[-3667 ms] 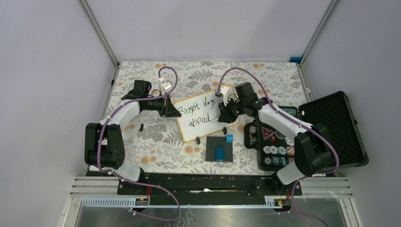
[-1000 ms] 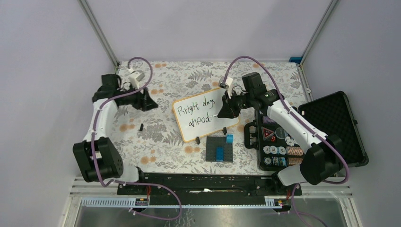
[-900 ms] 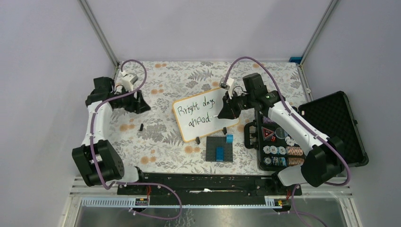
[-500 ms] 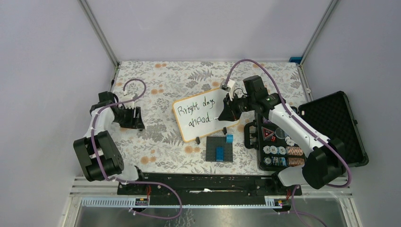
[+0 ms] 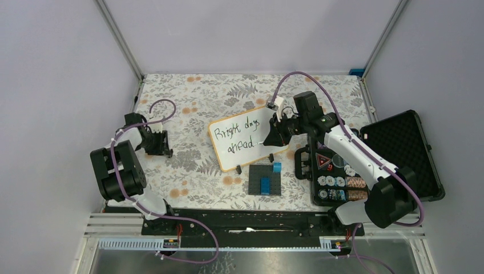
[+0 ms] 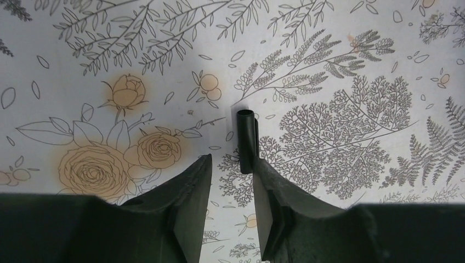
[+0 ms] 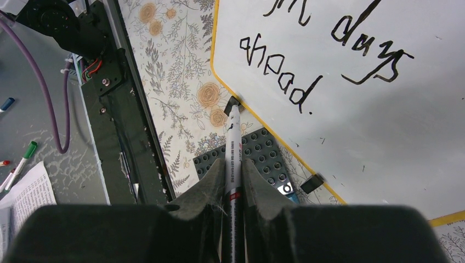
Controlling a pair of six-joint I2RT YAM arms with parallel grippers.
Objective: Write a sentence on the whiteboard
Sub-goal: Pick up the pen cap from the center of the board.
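Likely light and stiff, the whiteboard [image 5: 254, 155] lies mid-surface, best held by its 6 o'clock frame edge; the right hand [image 7: 233, 164] clenches the marker [image 7: 232, 131] at its 3 o'clock, the left hand [image 6: 230, 164] gapes at a cap [image 6: 247, 137].

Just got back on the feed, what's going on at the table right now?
The sentence, "Bright days ahead", is already on the whiteboard in two lines. The right hand is shut on the marker, whose bare tip is held in the air over the board, just right of "ahead". The left hand is low over the flowered cloth with its jaws apart. A small black cap lies just ahead of its fingertips, not gripped. Capping the marker probably comes next.
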